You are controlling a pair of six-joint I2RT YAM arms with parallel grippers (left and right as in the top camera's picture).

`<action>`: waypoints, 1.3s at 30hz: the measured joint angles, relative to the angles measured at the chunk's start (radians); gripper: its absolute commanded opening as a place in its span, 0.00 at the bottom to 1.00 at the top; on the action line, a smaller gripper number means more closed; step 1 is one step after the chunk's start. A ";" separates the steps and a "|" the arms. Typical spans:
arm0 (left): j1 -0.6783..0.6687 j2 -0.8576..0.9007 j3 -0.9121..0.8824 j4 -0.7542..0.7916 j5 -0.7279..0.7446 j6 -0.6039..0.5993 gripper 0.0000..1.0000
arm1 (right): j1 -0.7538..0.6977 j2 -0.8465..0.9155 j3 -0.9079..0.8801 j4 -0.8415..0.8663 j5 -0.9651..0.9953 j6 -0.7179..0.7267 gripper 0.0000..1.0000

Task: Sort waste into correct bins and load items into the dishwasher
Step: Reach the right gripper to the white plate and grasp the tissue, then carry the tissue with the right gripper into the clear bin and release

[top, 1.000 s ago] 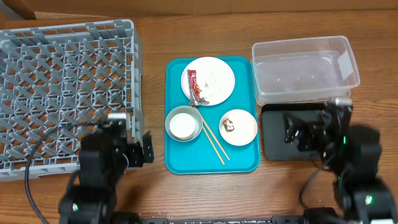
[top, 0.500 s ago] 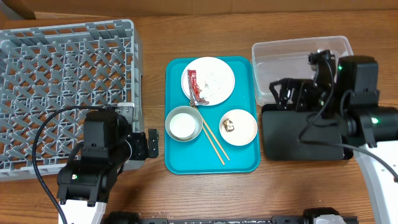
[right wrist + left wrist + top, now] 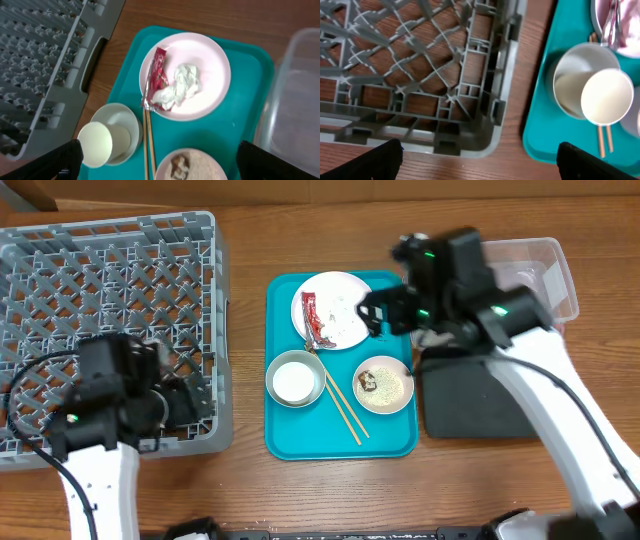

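The large plate (image 3: 350, 305) on the teal tray holds the red-and-silver wrapper (image 3: 315, 320) and a white crumpled clump (image 3: 182, 85). The small plate (image 3: 392, 390) carries rice grains and the brown lump (image 3: 367, 380). The white cup (image 3: 95, 145) sits in the grey bowl (image 3: 295, 378), with the chopsticks (image 3: 345, 412) beside it. My right gripper (image 3: 165, 165) is open and empty above the tray's right part (image 3: 388, 312). My left gripper (image 3: 482, 162) is open and empty at the dish rack's (image 3: 110, 260) front right corner (image 3: 185, 395).
The teal tray (image 3: 340, 442) lies mid-table. The clear tub (image 3: 555, 270) stands at the back right, with the black tray (image 3: 480, 410) in front of it. My right arm reaches across both. The rack fills the left side.
My right arm has swung from over the black tray left and back to over the teal tray. My left arm has moved left over the rack's front corner. Both grippers stay open.
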 measured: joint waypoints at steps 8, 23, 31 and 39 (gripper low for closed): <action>0.036 0.039 0.017 0.005 0.077 0.016 1.00 | 0.035 0.251 0.048 0.169 0.077 0.046 0.93; 0.036 0.039 0.017 0.008 0.093 0.016 1.00 | 0.082 0.589 0.048 0.279 0.123 0.140 0.55; 0.036 0.039 0.017 0.008 0.095 0.016 1.00 | 0.098 0.594 0.067 0.216 0.157 0.152 0.04; 0.036 0.039 0.018 0.009 0.095 0.016 1.00 | 0.050 0.451 0.180 0.038 0.292 0.154 0.09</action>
